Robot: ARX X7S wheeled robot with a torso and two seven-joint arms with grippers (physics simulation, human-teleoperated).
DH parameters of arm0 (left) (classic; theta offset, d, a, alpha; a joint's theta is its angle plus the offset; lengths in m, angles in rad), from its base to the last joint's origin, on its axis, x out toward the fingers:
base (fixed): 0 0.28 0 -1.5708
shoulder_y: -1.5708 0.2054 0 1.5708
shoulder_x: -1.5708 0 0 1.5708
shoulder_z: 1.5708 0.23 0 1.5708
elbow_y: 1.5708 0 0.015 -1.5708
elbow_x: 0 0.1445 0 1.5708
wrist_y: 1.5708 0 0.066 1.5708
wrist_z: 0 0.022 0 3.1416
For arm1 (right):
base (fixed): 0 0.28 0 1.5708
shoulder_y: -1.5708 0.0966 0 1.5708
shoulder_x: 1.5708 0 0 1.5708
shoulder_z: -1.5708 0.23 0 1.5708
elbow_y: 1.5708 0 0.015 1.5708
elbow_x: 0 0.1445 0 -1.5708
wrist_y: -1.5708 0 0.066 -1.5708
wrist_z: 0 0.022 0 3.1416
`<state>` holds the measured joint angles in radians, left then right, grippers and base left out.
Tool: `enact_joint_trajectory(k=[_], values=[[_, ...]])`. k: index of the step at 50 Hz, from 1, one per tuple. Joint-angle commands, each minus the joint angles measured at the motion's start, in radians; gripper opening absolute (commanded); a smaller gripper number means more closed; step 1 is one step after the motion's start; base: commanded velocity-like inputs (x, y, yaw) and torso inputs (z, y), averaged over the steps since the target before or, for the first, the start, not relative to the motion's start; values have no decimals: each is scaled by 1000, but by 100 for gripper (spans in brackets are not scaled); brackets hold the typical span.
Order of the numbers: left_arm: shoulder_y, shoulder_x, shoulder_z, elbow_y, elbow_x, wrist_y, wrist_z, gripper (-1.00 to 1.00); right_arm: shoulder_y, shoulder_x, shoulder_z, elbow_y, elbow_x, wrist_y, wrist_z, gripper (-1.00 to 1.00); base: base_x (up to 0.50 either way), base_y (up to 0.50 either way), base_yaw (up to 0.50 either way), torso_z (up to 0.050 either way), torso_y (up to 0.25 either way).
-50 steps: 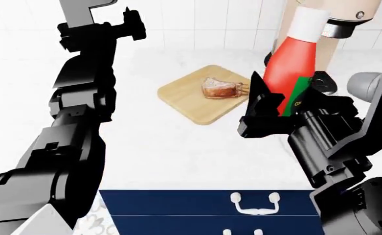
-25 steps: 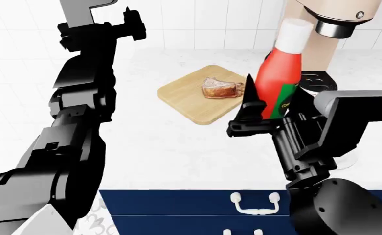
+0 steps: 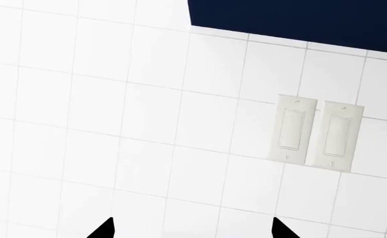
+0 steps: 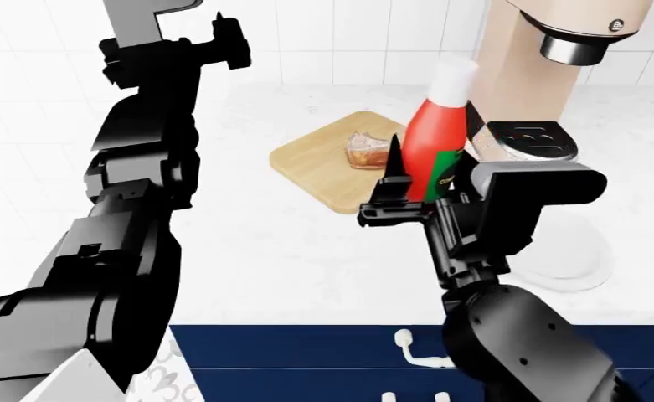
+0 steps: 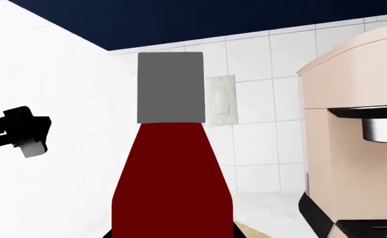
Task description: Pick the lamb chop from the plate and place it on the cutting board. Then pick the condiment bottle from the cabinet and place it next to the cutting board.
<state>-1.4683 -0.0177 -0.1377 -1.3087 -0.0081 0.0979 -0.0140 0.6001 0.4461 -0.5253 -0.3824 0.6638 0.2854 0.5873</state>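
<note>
1. From the head camera we see our right gripper (image 4: 416, 197) clamped on the lower body of the red squeeze condiment bottle with a white cap and green label (image 4: 430, 138). The bottle is held nearly upright, leaning slightly, above the white speckled countertop (image 4: 260, 243).
2. In that same view the bottle hangs in front of the right-hand edge of the light tan wooden cutting board with rounded corners (image 4: 316, 163). The small pinkish-red lamb chop with white fat (image 4: 366, 151) lies on that board, partly hidden behind the bottle and the gripper.
3. The round shallow white plate (image 4: 578, 260) sits on the countertop to the right, mostly in view, only its left part covered by our right gripper. Behind the bottle stands a beige coffee machine with a dark drip tray (image 4: 533, 75).
4. Our left arm is raised high at the view's left, with the left gripper (image 4: 220, 42) near the white tiled wall (image 4: 338, 33); from here we cannot tell how its jaws stand. Navy drawer fronts with white handles (image 4: 304, 360) run along the bottom.
5. The left wrist camera faces the tiled wall and a pair of cream rocker switches (image 3: 319, 131). Two black fingertips (image 3: 104, 229) show wide apart with nothing between them.
6. The right wrist camera looks up the bottle's dark red body to its grey-shaded cap, with the beige machine beside it.
</note>
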Motion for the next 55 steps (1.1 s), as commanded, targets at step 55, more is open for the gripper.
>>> enact_joint_trajectory(k=[55], values=[[1,1,11,0,-1,4,3,100,-2,-143,-72,438,-154,-186,-127,-100,0,0,0,0,1]])
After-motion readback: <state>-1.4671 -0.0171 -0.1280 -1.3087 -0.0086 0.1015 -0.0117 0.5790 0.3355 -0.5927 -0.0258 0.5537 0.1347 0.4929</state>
